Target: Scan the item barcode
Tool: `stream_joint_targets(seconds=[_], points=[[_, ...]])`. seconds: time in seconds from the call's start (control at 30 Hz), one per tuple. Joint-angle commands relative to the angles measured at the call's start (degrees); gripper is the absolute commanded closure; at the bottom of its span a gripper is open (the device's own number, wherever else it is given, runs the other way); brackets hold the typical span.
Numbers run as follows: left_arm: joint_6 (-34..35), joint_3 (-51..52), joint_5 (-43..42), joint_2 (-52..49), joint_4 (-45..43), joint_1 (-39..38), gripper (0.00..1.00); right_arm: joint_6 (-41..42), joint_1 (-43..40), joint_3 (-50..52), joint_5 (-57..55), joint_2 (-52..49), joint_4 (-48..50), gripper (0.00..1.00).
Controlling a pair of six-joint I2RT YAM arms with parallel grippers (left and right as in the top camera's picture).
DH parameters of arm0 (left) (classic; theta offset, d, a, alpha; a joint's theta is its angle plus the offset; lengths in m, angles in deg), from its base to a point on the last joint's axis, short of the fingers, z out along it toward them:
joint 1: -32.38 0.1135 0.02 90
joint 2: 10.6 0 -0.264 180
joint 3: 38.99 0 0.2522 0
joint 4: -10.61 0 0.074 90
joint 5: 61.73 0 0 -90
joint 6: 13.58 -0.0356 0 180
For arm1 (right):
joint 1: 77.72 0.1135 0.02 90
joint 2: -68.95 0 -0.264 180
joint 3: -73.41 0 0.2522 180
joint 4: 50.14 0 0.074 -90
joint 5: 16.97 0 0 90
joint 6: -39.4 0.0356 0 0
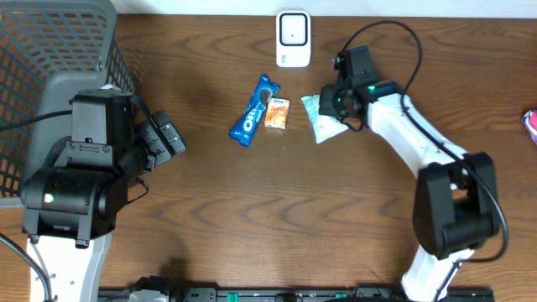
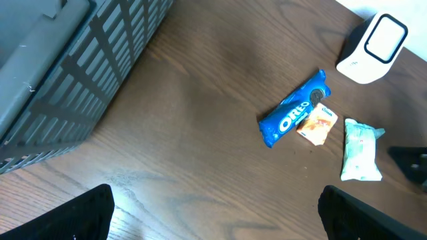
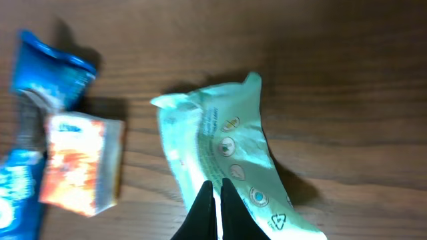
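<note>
Packet (image 1: 321,117), pale green and crinkled, lay flat on the bench (image 1: 252,210), rightmost of three items in a short row, with a small orange box (image 1: 277,113) just beside it and an Oreo pack (image 1: 254,111) beyond that. The right gripper (image 1: 338,102) was directly over the packet's right side. In the right wrist view its jaws were brought together with the tips above the film, not yet holding it. The packet's long axis ran mostly away from the robot, tilted a little, so the gripper approached it across one long edge, not at an end. The scanner (image 1: 293,38) stood near the far edge of the bench, beyond the packet and somewhat to its left, with nothing between them. By my reading, the coming move would be an opening of the right jaws, with the packet staying where it lay. The left gripper (image 1: 172,138) hung wide open and empty beside the basket (image 1: 50,50), well apart from all three items, so the right arm was plainly nearer.
</note>
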Motion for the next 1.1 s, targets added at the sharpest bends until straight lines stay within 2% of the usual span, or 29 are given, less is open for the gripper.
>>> stream_joint_targets(seconds=[0.0,0.17,0.43,0.57,0.7,0.87,1.07], points=[[-0.1,-0.4,0.7,-0.2,0.2,0.3,0.02,-0.6,1.4,-0.1,-2.5,-3.9,0.1,0.99],[-0.2,-0.4,0.7,-0.2,0.2,0.3,0.02,-0.7,1.7,-0.1,-4.3,-7.0,0.0,0.99],[-0.1,-0.4,0.7,-0.2,0.2,0.3,0.02,-0.7,1.8,-1.9,-23.7,-2.4,-9.0,0.99],[-0.1,-0.4,0.7,-0.2,0.2,0.3,0.02,-0.7,1.8,-2.0,-22.2,2.0,-8.7,0.97],[-0.1,-0.4,0.7,-0.2,0.2,0.3,0.02,-0.7,1.8,-2.0,-15.6,4.3,-5.4,0.98],[-0.1,-0.4,0.7,-0.2,0.2,0.3,0.02,-1.1,1.8,-1.9,-5.4,3.6,1.6,0.99],[-0.1,-0.4,0.7,-0.2,0.2,0.3,0.02,-1.1,1.8,-1.8,-4.7,0.2,3.4,0.98]])
